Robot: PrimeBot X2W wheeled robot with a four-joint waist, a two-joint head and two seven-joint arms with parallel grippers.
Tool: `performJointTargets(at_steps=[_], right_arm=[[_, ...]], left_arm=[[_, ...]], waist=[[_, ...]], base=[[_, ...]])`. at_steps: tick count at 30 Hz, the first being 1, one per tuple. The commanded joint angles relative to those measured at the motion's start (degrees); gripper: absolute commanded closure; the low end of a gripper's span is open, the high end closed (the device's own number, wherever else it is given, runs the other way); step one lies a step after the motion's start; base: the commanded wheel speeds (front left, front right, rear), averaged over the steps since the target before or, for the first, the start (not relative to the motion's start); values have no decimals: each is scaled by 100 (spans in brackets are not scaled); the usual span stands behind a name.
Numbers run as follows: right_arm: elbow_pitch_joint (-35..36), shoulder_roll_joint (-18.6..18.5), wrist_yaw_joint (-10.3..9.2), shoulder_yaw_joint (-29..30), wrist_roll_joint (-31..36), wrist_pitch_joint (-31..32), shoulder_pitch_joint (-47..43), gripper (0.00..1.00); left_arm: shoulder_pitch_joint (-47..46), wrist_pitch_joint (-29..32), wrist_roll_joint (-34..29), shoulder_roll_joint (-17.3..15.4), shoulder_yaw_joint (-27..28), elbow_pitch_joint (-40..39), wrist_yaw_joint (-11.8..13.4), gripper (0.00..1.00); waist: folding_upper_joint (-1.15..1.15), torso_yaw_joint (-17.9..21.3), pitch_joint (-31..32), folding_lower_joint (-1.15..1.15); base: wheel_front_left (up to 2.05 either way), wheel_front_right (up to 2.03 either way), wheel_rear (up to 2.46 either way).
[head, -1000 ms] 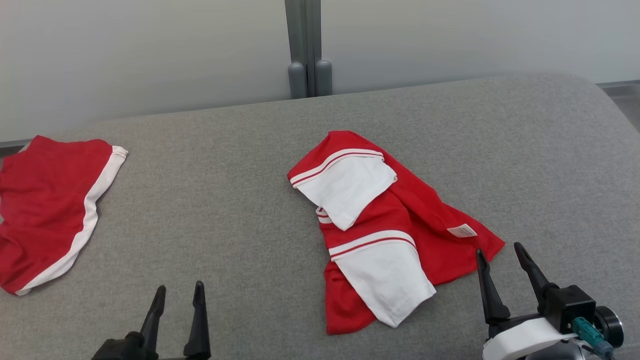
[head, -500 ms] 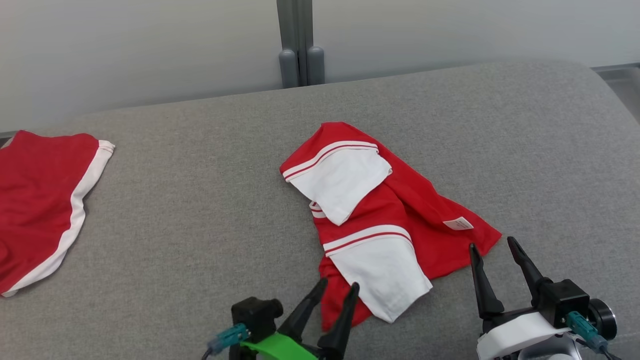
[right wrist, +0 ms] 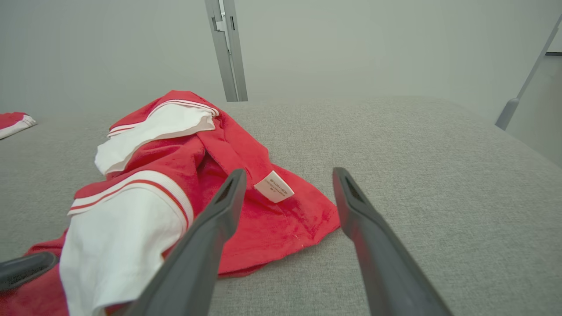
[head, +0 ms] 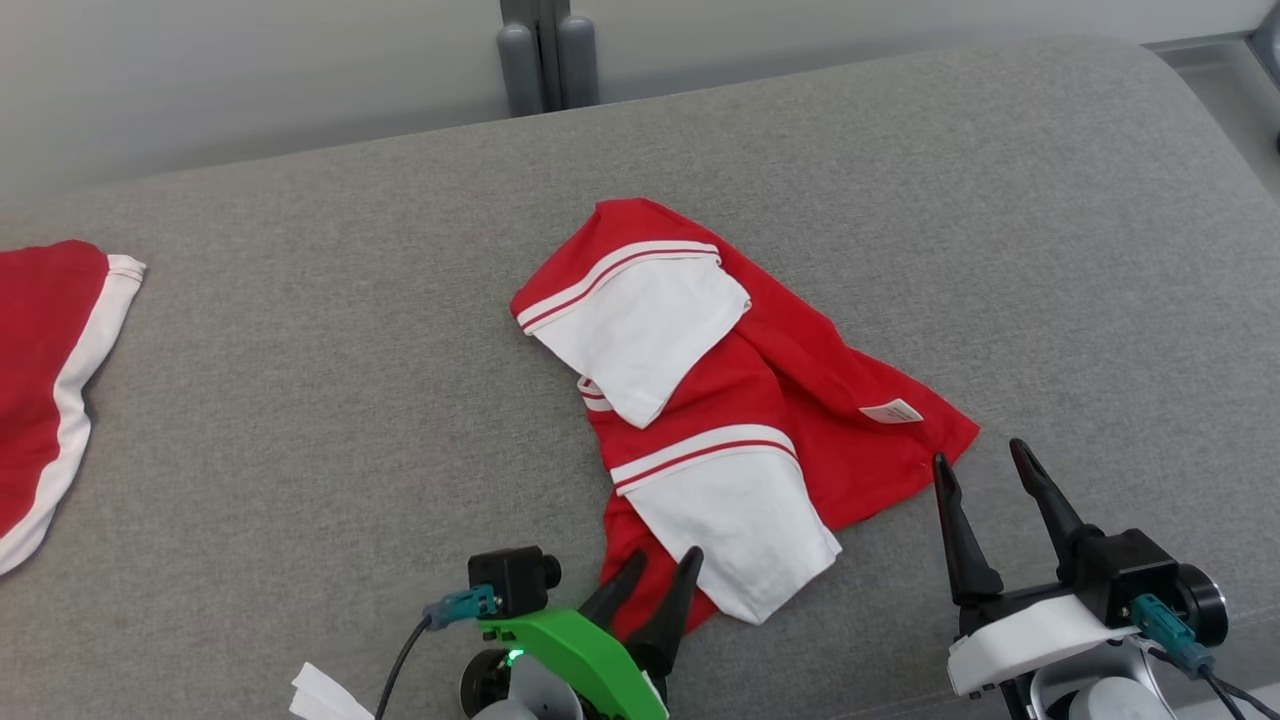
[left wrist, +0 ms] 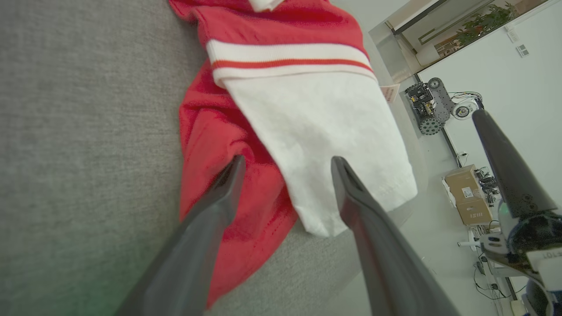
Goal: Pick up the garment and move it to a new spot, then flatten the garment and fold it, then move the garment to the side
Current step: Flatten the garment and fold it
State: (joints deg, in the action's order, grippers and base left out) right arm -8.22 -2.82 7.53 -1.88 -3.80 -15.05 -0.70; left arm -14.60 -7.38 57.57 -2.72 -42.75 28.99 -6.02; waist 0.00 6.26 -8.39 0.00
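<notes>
A crumpled red-and-white shirt (head: 740,400) lies in a heap near the middle of a grey upholstered surface (head: 300,400), its two white sleeves turned up and a small white label (head: 890,411) showing near its right-hand corner. The robot's left gripper (head: 665,557), on a green mount, has its two dark fingers spread apart and empty. They point over the shirt's near red hem and the lower sleeve (head: 740,520); whether the tips touch the cloth cannot be told. The right gripper (head: 979,453) is likewise spread and holds nothing, its tips just beside the shirt's corner below the label.

A second red garment with a white side stripe (head: 40,370) lies well apart at the surface's far left edge.

Judging by the scene, the job has barely begun. The shirt is bunched and unlifted, and no grip has been taken. Both arms look placed for a first pinch on opposite edges. The lift, the move to a fresh spot, the flattening, the folding and the final shift aside all appear to lie ahead.
</notes>
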Motion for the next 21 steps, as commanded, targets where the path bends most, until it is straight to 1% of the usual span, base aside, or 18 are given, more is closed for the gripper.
performJointTargets(at_steps=[1, 3, 10, 11, 13, 14, 18, 21], right_arm=[[3, -12, -8, 6, -28, -20, 84, 0], [-6, -10, -8, 1, -30, -19, 107, 0], [-34, -11, -8, -22, -28, -20, 132, 0], [-34, -11, -8, -23, -26, -19, 130, 0], [-41, -11, -8, -22, -27, -19, 120, 0], [-47, -11, -8, -20, -32, -20, 113, 0], [-59, -11, -8, 3, -41, -19, 73, 0], [-68, -11, -8, 6, -42, -19, 43, 0]], left_arm=[[-131, 21, 104, -32, -34, 122, 55, 0], [-247, -27, 62, -29, -136, 318, 82, 0], [-479, -267, 460, -30, -410, 500, -24, 0], [-504, -289, 517, -30, -461, 498, -44, 6], [-541, -336, 627, -29, -563, 450, -69, 77], [-561, -369, 717, -31, -599, 419, -94, 100], [-634, -508, 894, -32, -702, 376, -122, 100], [-705, -620, 880, -31, -688, 380, -139, 100]], waist=[[0, 95, -87, 0], [0, 126, -102, 0], [0, 202, -83, 0], [0, 207, -78, 0], [0, 217, -62, 0], [0, 222, -54, 0], [0, 218, -20, 0], [0, 208, 13, 0]], base=[[0, 0, 0], [0, 0, 0], [0, 0, 0], [0, 0, 0], [0, 0, 0], [0, 0, 0], [0, 0, 0], [0, 0, 0]])
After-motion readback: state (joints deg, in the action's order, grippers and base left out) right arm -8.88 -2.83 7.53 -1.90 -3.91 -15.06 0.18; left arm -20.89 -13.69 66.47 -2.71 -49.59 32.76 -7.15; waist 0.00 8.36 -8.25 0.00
